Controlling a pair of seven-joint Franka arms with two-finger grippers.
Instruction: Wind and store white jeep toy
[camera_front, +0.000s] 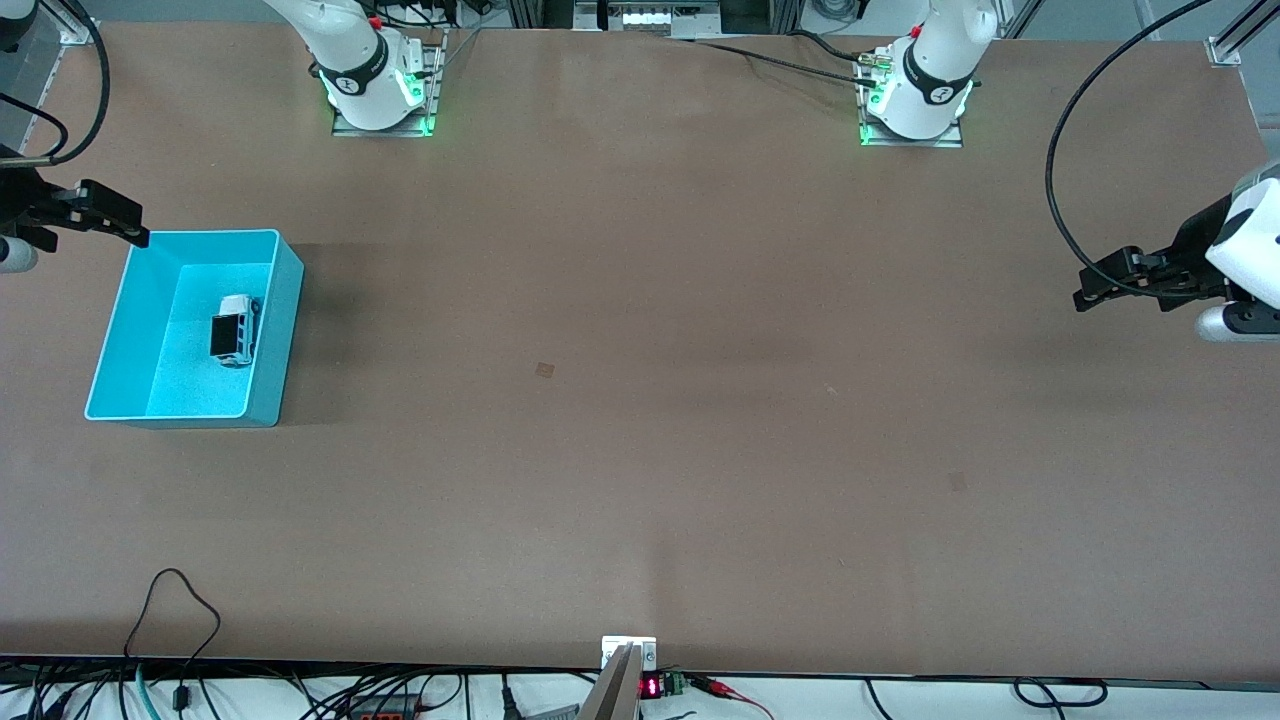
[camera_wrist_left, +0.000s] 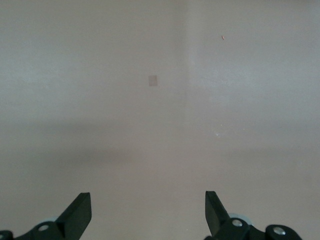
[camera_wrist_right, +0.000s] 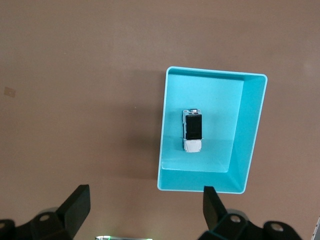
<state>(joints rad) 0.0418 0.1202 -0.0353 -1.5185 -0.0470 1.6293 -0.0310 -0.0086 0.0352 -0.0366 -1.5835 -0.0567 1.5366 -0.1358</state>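
A: Turquoise bin (camera_front: 272, 330), toward my right arm's end of the table. The jeep (camera_front: 235, 328) is inside it, on the bin floor, wheels down, black roof up. Right wrist view agrees: jeep (camera_wrist_right: 192, 131) about mid-floor in the bin (camera_wrist_right: 250, 130), not touching any wall as far as I can see.

B: So stored. Wound too?

A: Can't tell from here. Nothing in the frames shows a spring state. Judging by how things lie, the storing part looks done. I'd call the task at or near its end.

B: Your grippers?

A: Right gripper (camera_front: 105, 212) hangs high above the bin's rim at the corner farthest from the front camera, jaws wide apart, nothing between them. In its own wrist view the right gripper (camera_wrist_right: 145, 210) has both fingertips spread with bare table and bin below. Left gripper (camera_front: 1110, 280) is parked over the table (camera_front: 640, 400) at my left arm's end, well apart from the bin, waiting. Its wrist view shows the left gripper (camera_wrist_left: 147, 215) spread just as wide, holding nothing, only bare table under it.

B: Any writing? Brands?

A: None readable on the jeep or bin. There's a small red digit display (camera_front: 650, 687) at the table's near edge; digits too small to read.
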